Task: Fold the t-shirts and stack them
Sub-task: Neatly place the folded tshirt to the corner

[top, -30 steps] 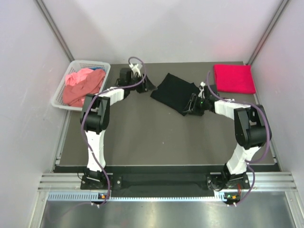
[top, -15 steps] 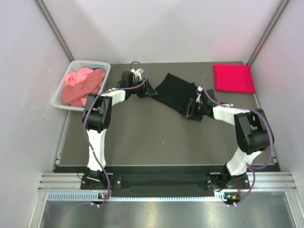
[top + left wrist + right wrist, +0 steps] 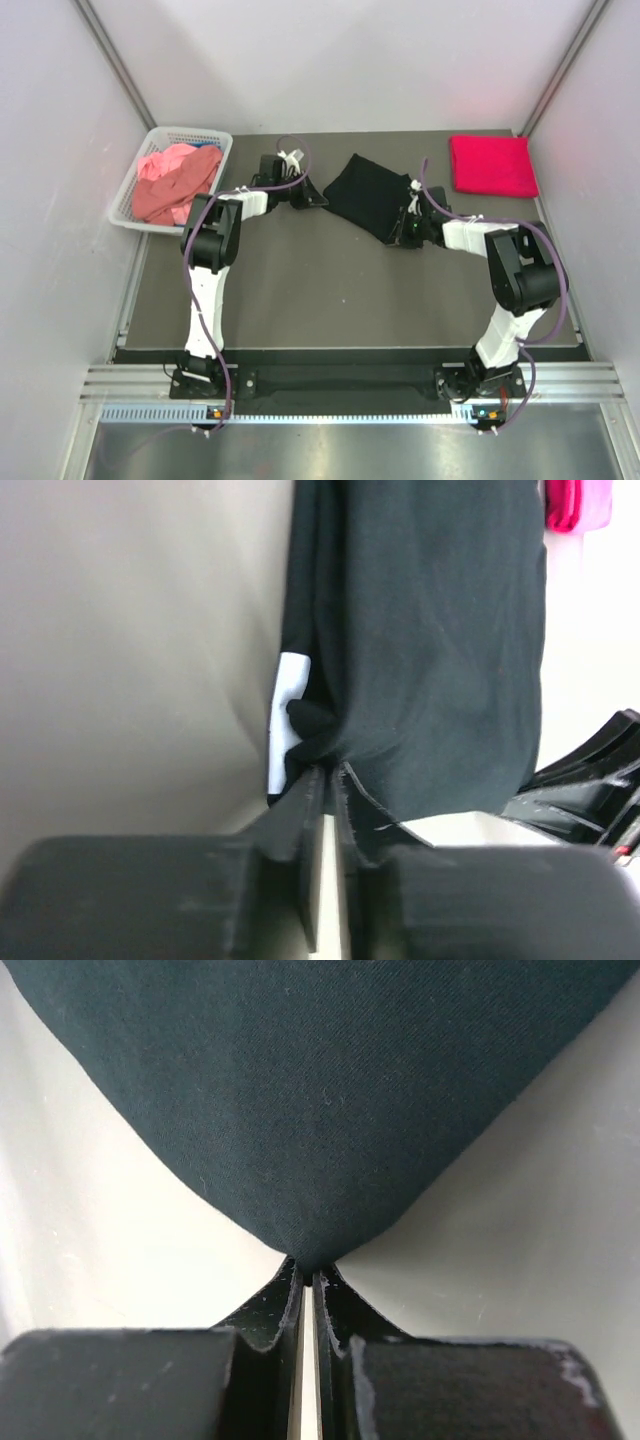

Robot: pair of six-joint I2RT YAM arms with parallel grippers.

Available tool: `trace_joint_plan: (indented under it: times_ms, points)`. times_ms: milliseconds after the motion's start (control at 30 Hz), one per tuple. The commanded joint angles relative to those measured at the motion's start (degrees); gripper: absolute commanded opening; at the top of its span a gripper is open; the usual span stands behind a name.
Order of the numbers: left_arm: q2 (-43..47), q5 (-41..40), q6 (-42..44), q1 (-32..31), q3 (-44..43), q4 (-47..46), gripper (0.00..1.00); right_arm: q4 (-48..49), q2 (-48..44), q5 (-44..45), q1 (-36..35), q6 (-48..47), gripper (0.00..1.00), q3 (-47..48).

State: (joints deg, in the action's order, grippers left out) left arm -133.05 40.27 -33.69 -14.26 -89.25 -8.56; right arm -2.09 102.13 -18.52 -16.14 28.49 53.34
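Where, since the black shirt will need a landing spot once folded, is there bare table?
Widest bare stretch: the middle of the table, from the black t-shirt down to the near edge. The back row is crowded: basket of pink t-shirts, left gripper and right gripper each pinching the black t-shirt, red t-shirt at back right.

We record one dark grey table (image 3: 330, 290), bearing three items: black t-shirt (image 3: 370, 190), loosely folded, far centre; red t-shirt (image 3: 492, 165), folded square, far right corner; white lattice basket (image 3: 190, 131), far left edge.
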Motion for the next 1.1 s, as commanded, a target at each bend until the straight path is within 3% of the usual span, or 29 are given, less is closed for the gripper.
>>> trace_joint_plan:
  times_ms: [0,167,367,633,733,767,867,967,1067]
  points:
    - [-0.45,1.47,1.09,-0.06,-2.15,1.43,0.03,-4.85,0.36,3.66,-0.73,-4.75,0.00,0.97]
    - [3.93,-0.80,1.97,-0.24,1.87,5.83,0.00,-11.70,-3.94,7.80,-0.73,-6.69,0.00,-1.04]
    - [11.05,-11.08,4.60,-1.64,6.35,21.02,0.00,-14.96,-12.29,10.79,-0.65,-7.75,0.00,-8.16]
    - [25.81,-15.75,1.00,-4.11,21.91,21.66,0.00,-19.17,-21.68,12.11,-0.65,-4.76,0.01,-16.68]
    - [29.60,-13.82,1.17,-4.11,23.86,19.19,0.11,-21.54,-27.83,11.84,-0.73,-2.92,0.27,-18.27]
    - [29.69,-13.03,1.52,-4.19,22.21,19.10,0.12,-22.16,-29.42,11.93,-0.65,-2.39,0.40,-18.10]
    - [27.86,-9.25,2.40,-4.81,16.06,22.33,0.13,-21.74,-33.13,11.50,2.06,-0.90,0.60,-16.17]
    - [26.62,-8.02,2.93,-6.12,13.06,23.93,0.13,-19.64,-32.34,9.39,7.41,-2.29,0.70,-12.39]
    - [28.28,-7.23,3.72,-6.83,13.66,24.99,0.13,-16.12,-28.05,7.28,12.78,-3.44,0.71,-8.44]
